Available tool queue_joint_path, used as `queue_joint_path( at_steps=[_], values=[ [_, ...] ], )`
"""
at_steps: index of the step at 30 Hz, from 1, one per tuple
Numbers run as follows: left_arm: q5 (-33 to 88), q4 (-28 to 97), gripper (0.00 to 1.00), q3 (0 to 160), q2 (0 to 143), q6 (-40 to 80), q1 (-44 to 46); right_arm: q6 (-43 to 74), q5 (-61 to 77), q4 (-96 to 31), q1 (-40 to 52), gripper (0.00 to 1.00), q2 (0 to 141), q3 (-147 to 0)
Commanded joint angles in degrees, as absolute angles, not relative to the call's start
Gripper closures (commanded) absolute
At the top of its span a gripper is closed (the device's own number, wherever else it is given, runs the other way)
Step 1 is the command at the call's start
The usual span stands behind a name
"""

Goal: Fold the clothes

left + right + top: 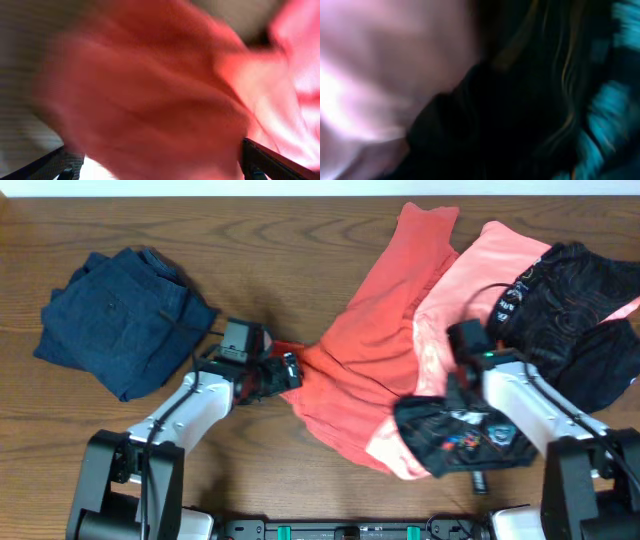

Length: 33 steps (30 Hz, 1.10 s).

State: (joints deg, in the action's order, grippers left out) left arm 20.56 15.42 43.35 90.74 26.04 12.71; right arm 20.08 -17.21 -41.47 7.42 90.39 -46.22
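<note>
A red garment [375,340] lies spread in the middle of the table, and it fills the left wrist view [150,90]. My left gripper [289,370] is at its left corner. The fingers [157,172] stand wide apart with red cloth between them. A pink garment [470,275] lies under the red one's right side. A black patterned garment [462,435] lies bunched at the front right, under my right gripper [457,395]. The right wrist view shows only black cloth [520,115] against pink cloth [385,65], with the jaws hidden.
Folded dark blue jeans [120,315] lie at the far left. A heap of black clothes [580,305] lies at the back right, partly on the pink garment. Bare wooden table [270,250] shows between the jeans and the red garment.
</note>
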Motion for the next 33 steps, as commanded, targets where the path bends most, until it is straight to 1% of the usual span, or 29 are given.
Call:
queue_joint_path(
  at_steps=[1,3,4,5,7,8,10,13,14,16,17,19,22,26,31,33],
  values=[
    [18.85,15.51,0.02,46.94,91.29,24.29,9.39,23.24,-26.81,-41.82,-0.19,0.99,86.85,-45.71],
    [20.43,15.73,0.02,47.57,91.29,24.27,8.21,22.44,-27.31,-42.39,-5.21,0.98,85.6,-45.71],
    [22.28,15.73,0.02,47.59,91.29,24.27,7.86,22.48,-27.7,-42.72,-7.46,0.94,85.23,-45.71],
    [24.34,15.79,0.02,47.57,91.31,24.27,7.73,22.48,-27.38,-42.72,-10.02,0.94,84.93,-45.71],
    [29.76,17.02,0.02,47.55,91.31,24.29,7.94,22.37,-22.26,-42.19,-14.06,0.91,84.64,-45.74],
    [32.38,18.02,0.02,47.53,91.31,24.29,8.27,21.47,-17.69,-41.74,-15.66,0.86,84.64,-45.74],
    [36.12,21.17,0.02,47.46,91.31,24.29,9.37,17.96,-8.4,-40.66,-17.43,0.69,84.64,-45.74],
    [37.98,28.6,0.02,47.44,91.31,24.29,11.22,7.62,10.5,-37.8,-17.04,0.59,84.27,-45.76],
    [37.95,30.26,0.02,47.44,91.31,24.25,11.62,5.98,13.93,-37.26,-16.58,0.55,84.18,-45.76],
    [37.91,32.32,0.02,46.89,91.31,24.25,12.53,3.68,18.94,-36.23,-14.61,0.44,83.96,-45.76],
    [37.71,32.25,0.02,46.61,91.31,24.25,12.86,3.11,20.86,-35.99,-13.23,0.41,83.99,-45.76],
    [34.26,31.57,0.02,46.15,91.31,24.27,13.78,1.58,22.44,-35.79,-9.78,0.39,84.01,-45.74],
    [28.73,29.41,0.02,45.98,91.35,24.27,15.62,1.63,19.11,-35.31,-4.6,0.36,84.03,-45.74],
    [26.06,24.1,0.02,45.98,91.81,24.27,19.25,2.94,15.16,-34.85,1.69,0.32,84.64,-45.74],
    [24.36,18.83,0.02,45.98,93.25,24.29,22.57,4.97,13.82,-33.32,7.42,0.32,87.53,-45.74],
    [24.34,18.74,0.02,45.98,93.56,24.32,22.85,5.72,13.23,-32.14,9.32,0.34,89.34,-45.74]
  ],
)
